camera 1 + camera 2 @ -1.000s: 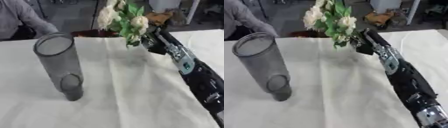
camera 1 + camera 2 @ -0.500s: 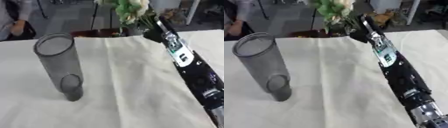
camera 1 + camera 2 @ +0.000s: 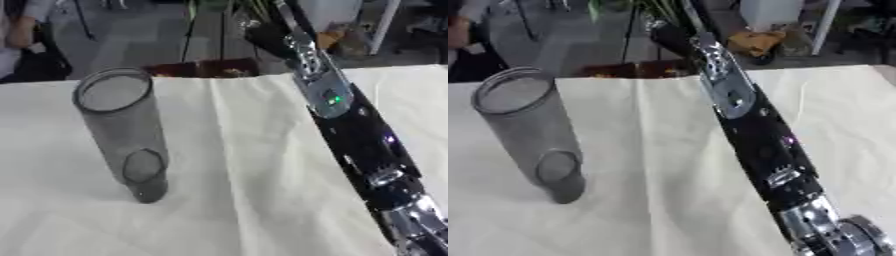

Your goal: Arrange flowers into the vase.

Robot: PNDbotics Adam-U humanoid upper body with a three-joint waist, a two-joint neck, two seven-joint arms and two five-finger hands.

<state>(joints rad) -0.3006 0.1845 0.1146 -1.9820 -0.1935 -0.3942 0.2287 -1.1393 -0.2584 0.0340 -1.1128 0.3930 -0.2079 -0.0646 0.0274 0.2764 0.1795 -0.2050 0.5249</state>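
The right hand [image 3: 667, 36] is raised at the top edge of the view, at the end of the long black arm [image 3: 354, 130] that stretches up across the table; its fingers still grip the bunch of flowers. Green stems [image 3: 658, 7] show just above it. The grey mesh vase [image 3: 122, 132] stands upright on the white cloth [image 3: 245, 190], well to the left.

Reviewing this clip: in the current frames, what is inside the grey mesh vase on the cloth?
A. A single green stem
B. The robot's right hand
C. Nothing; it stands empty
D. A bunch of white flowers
C: the vase stands upright with an open, empty mouth, while the right arm stretches up past the table's far edge.
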